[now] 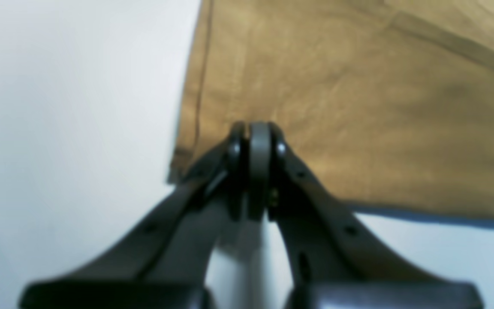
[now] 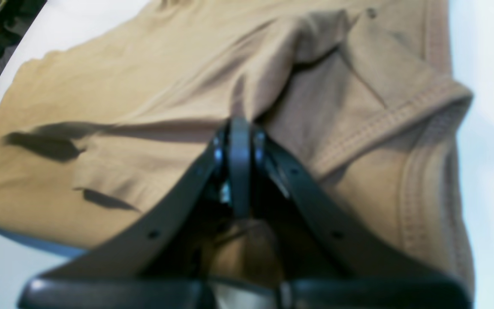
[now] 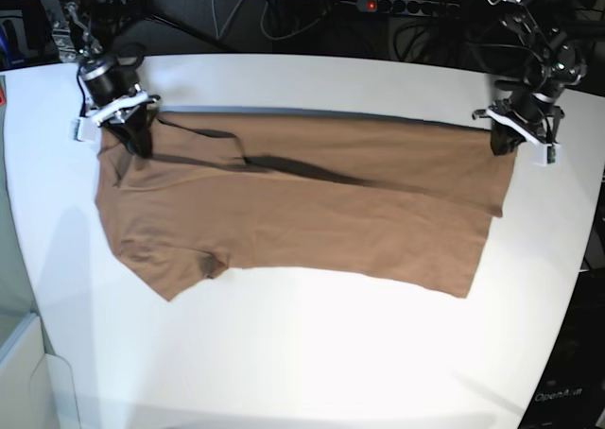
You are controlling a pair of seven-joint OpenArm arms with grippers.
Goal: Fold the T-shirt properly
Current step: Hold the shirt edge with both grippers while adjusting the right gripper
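The tan-brown T-shirt (image 3: 302, 212) lies spread across the white table (image 3: 312, 353), with its far edge stretched straight between both grippers. At the right of the base view, my left gripper (image 3: 502, 148) is shut on the shirt's corner near the hem. In the left wrist view its jaws (image 1: 257, 128) meet on the cloth (image 1: 358, 107). At the left of the base view, my right gripper (image 3: 142, 148) is shut on the shirt by the sleeve. In the right wrist view the fabric (image 2: 122, 98) bunches up into its closed tips (image 2: 239, 122), beside a stitched hem (image 2: 384, 124).
Cables and a power strip (image 3: 406, 6) run behind the table's far edge. A pale bin (image 3: 19, 353) stands off the table at the lower left. Bare white tabletop lies in front of the shirt.
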